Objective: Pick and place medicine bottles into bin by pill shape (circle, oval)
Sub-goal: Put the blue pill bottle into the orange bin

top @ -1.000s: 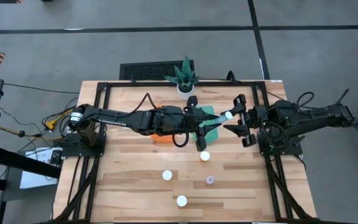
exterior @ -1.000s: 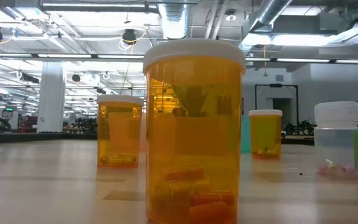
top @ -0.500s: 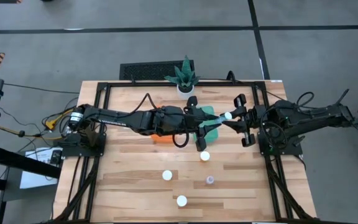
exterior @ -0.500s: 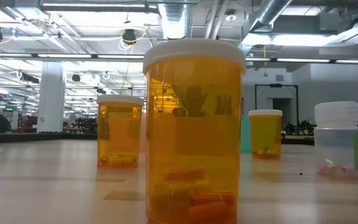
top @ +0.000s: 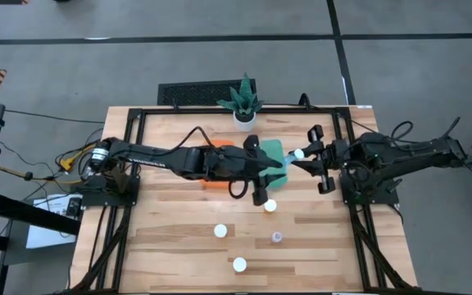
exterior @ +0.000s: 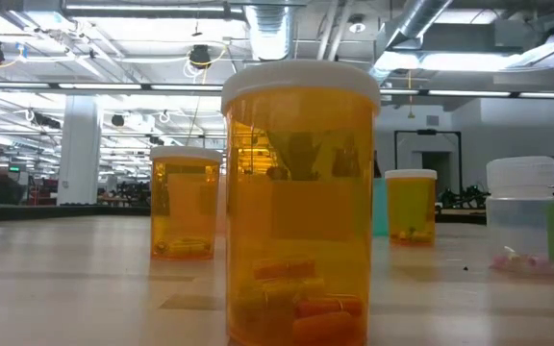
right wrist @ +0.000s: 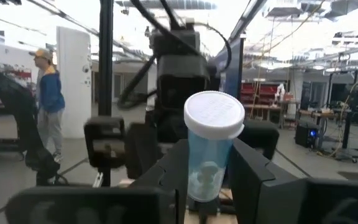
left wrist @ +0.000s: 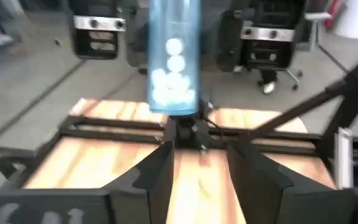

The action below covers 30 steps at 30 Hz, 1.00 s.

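Note:
A bluish-clear medicine bottle (top: pixel 293 156) with a white cap (right wrist: pixel 214 114) and round white pills hangs above the table's middle, by the green bin (top: pixel 274 149). My right gripper (right wrist: pixel 215 171) is shut on it. My left gripper (left wrist: pixel 201 165) stands open just to the bottle's left, with nothing between its fingers; the bottle (left wrist: pixel 173 59) shows beyond them. The orange bin (top: pixel 216 182) lies partly under the left arm. Other medicine bottles (top: pixel 270 206) (top: pixel 220 231) (top: pixel 239 264) stand upright on their bases on the near half of the table. My right gripper pinches the bluish bottle's body (right wrist: pixel 205 177) below the cap between its two fingers. The fingers (right wrist: pixel 250 168) come roughly level from the table's right side. The bottle is lifted clear of the table and tilted, its cap toward the right arm.
A white plant pot (top: pixel 243 115) with a green plant stands at the far edge. A tiny bottle (top: pixel 277 237) stands near the front. In the low view, orange bottles (exterior: pixel 299 202) (exterior: pixel 186 207) (exterior: pixel 411 207) and a clear one (exterior: pixel 522 216) stand on the wood.
My left gripper has let go of the bluish bottle. The bottle stays in the air, held in my right gripper.

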Available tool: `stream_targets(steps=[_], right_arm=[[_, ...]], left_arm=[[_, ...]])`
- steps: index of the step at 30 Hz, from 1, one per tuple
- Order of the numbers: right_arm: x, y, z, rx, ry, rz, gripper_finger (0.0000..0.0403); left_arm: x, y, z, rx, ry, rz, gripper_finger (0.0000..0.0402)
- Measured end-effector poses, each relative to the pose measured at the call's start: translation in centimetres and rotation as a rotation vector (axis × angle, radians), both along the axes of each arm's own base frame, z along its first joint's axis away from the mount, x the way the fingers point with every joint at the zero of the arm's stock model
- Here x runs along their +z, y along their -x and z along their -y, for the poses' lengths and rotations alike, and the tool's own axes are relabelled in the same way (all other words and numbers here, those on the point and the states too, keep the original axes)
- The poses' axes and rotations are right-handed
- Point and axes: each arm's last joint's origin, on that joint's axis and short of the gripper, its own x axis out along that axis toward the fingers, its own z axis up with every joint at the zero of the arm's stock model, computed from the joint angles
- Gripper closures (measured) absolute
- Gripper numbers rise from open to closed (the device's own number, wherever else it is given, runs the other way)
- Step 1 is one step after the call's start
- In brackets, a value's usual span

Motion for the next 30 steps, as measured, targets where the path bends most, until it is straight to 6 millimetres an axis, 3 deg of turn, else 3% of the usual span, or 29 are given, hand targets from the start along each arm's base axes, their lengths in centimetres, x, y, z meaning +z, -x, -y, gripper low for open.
stream_targets(steps=[7, 13, 17, 21, 30], right_arm=[[-1.0, -0.2, 0.0, 0.013, -0.037, -0.108, 0.0303], [-2.8, -0.4, -0.1, 0.023, -0.097, -0.303, 0.0303], [-3.7, -0.4, -0.1, 0.021, -0.117, -0.400, 0.0303], [-4.1, -0.5, -0.1, 0.019, -0.115, -0.439, 0.0303], [-4.8, -1.3, -0.4, 0.028, -0.127, -0.478, 0.0303]], left_arm=[[-1.0, 1.1, 0.5, 0.009, 0.056, -0.157, 0.0203], [0.2, 3.5, 0.3, 0.040, 0.091, -0.223, 0.0192], [1.8, 4.3, -0.3, 0.065, 0.066, -0.152, 0.0191], [2.5, 3.7, -1.5, 0.043, 0.051, -0.080, 0.0191], [0.4, 1.3, -3.2, -0.064, 0.055, -0.099, 0.0191]])
